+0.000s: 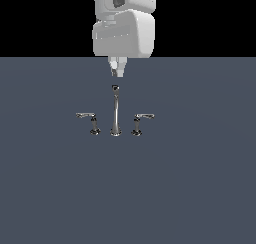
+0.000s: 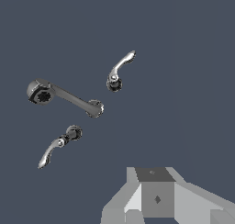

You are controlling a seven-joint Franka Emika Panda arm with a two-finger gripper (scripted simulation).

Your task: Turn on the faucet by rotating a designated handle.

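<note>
1. The faucet [image 1: 115,110] stands on the flat grey tabletop [image 1: 200,188], a small chrome three-piece set near the middle of the exterior view.
2. Its tall thin spout [image 1: 115,113] rises at the centre and ends in a dark tip [image 1: 115,88].
3. The designated handle [image 1: 141,119] is the short lever on the exterior view's right of the spout, its flat arm pointing toward that view's right from a dark-based post about half the spout's height.
4. The twin lever [image 1: 88,119] stands on the other side of the spout, its arm pointing to the exterior view's left.
5. The three pieces stand apart from one another in a row.
6. The gripper [image 1: 117,70] hangs beneath the white arm [image 1: 122,33], pointing down and just above the spout's tip in the exterior view, without touching any piece.
7. The jaws look drawn close together and hold nothing; the pictures are too coarse to say whether a gap remains.
8. In the wrist view the spout [image 2: 69,97] lies between the two levers, and part of the gripper body [image 2: 156,198] shows at the picture's edge, well apart from the faucet.
</note>
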